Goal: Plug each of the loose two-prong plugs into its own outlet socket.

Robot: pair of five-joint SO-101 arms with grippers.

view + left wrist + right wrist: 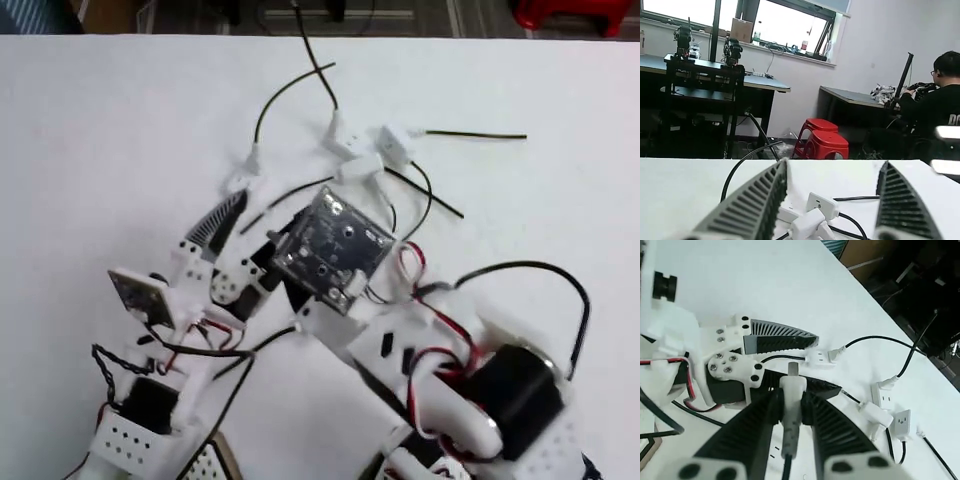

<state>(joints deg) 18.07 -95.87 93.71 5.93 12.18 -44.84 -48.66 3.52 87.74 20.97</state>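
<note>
Plug (792, 384), white two-prong on black cord, was clenched lengthwise in right gripper (792, 399); white outlet socket (902, 421) apparently lay aside of its axis; left gripper (827, 200) gaped.

sockets (397, 142) & cords (283, 95) clutter table (90, 130) ctr — tight, bare room to left

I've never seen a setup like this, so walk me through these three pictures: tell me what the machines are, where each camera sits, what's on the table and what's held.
These are two small robot arms at a white table. One picture looks down from above; the other two come from a camera on each arm's wrist. On the table lie white outlet sockets and a loose plug. The right pincer grips one plug; the left pincer is open and empty.
</note>
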